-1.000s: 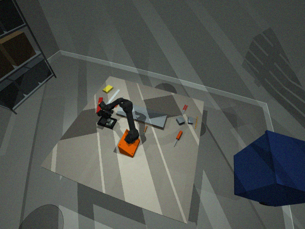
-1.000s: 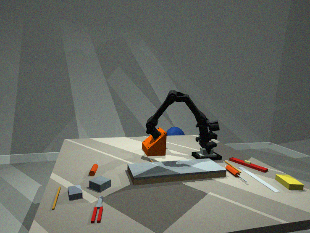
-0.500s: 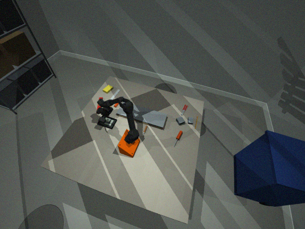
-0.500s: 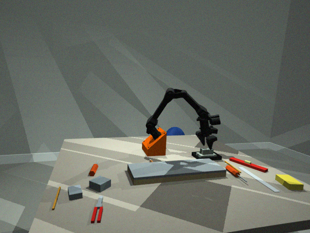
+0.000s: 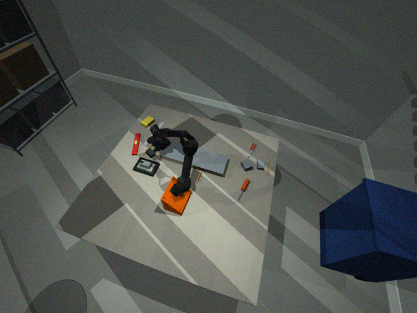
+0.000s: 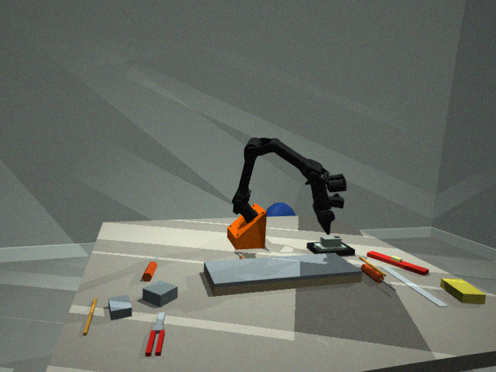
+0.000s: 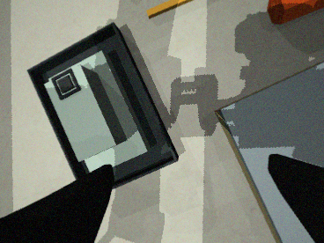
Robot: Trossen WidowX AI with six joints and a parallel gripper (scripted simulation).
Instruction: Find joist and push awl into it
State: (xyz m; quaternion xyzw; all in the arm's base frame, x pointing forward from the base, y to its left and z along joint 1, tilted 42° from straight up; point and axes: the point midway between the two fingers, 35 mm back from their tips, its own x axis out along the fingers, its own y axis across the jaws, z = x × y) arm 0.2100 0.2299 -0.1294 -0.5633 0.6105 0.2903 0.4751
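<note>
The stud finder (image 5: 146, 164) (image 6: 330, 240) (image 7: 88, 119), pale grey-green with a dark square, lies inside the black tray (image 5: 143, 173) (image 7: 150, 106). My gripper (image 5: 155, 155) (image 6: 328, 233) (image 7: 188, 166) is open and empty above the gap between tray and panel; its left finger overlaps the tray's corner in the wrist view. The grey floor panel (image 5: 210, 157) (image 6: 280, 270) (image 7: 273, 110) lies flat beside the tray. A small thin tool with a brown handle (image 5: 199, 175) (image 6: 241, 256), apparently the awl, lies between the panel and the orange base. The joist is hidden.
An orange-handled tool (image 6: 372, 272) (image 7: 299, 10) and a pencil (image 6: 372, 266) (image 7: 169, 8) lie near the panel's tray end, by a red level (image 5: 135, 144), a metal ruler (image 6: 414, 286) and a yellow block (image 5: 147, 121). Another screwdriver (image 5: 244, 184), pliers (image 5: 251, 151) and grey blocks (image 5: 246, 165) lie across.
</note>
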